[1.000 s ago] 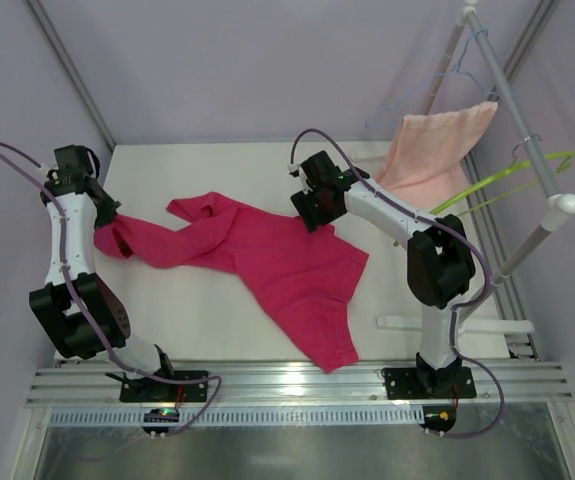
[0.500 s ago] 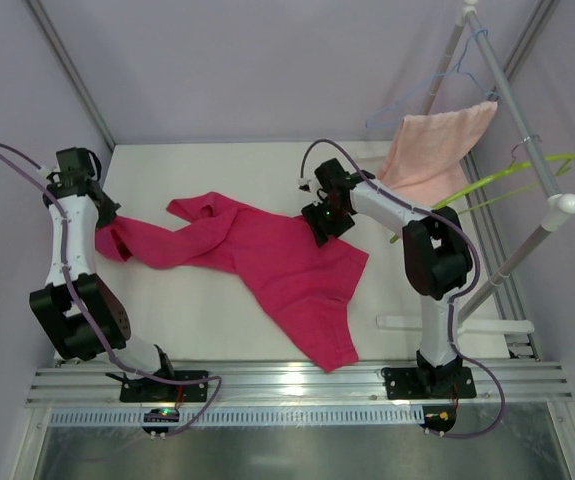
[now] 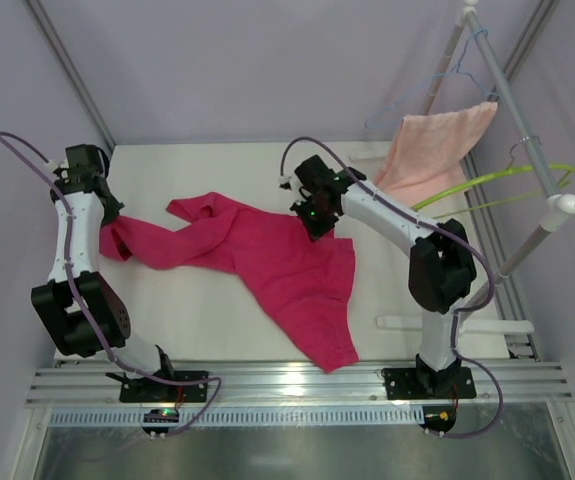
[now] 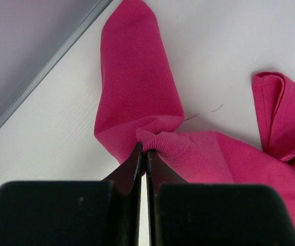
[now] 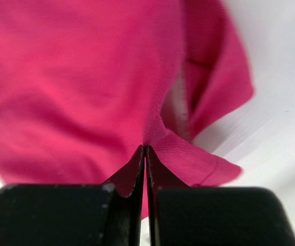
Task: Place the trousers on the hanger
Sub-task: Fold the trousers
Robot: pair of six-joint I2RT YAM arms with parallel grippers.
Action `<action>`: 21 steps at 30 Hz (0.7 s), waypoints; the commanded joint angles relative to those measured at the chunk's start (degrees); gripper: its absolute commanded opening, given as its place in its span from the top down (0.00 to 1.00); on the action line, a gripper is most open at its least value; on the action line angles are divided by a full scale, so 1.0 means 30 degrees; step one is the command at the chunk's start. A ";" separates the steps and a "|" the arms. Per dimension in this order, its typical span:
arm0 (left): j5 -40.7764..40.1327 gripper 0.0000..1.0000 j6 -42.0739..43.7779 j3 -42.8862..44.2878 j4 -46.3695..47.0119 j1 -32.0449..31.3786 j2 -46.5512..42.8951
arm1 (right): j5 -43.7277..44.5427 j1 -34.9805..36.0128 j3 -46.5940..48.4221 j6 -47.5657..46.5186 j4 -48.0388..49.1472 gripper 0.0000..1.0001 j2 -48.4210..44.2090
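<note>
The magenta-pink trousers [image 3: 277, 260] lie spread across the white table, one leg reaching left, the wide part toward the front. My left gripper [image 3: 105, 213] is shut on a bunched fold at the left leg end [image 4: 160, 138]. My right gripper [image 3: 312, 222] is shut on the trousers' upper right edge [image 5: 178, 143], lifting it a little off the table. The lime-green hanger [image 3: 487, 183] hangs from the rail at the right, apart from both grippers.
A pale salmon towel [image 3: 432, 150] drapes from the white rail [image 3: 522, 120] at the back right, with a thin light-blue wire hanger [image 3: 437, 85] above it. A metal wall edge [image 4: 44, 72] runs along the table's left side.
My right gripper closed on the trousers' upper right edge and pulled it left and up, folding the right corner inward. The left arm shifted slightly, still holding the leg end.
</note>
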 commanded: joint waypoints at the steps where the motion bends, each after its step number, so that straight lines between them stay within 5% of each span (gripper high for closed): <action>1: -0.1395 1.00 0.0695 0.0889 -0.0485 -0.0033 0.0212 | 0.0802 0.4080 0.0468 0.0669 -0.1481 0.96 -0.3535; 10: -0.1601 1.00 0.0696 0.0743 -0.1070 -0.0062 -0.0345 | 0.0836 1.5702 -0.7555 0.7842 0.2516 0.96 -0.8723; 15: -0.2040 1.00 0.0813 0.0919 -0.1452 -0.0033 -0.0374 | 0.0398 1.8121 -1.0314 1.1010 0.5835 0.91 -0.8812; 21: -0.1401 1.00 0.0579 0.1094 -0.1774 -0.0004 -0.0315 | -0.1103 1.8269 -0.9179 1.1716 0.9299 0.90 -0.9136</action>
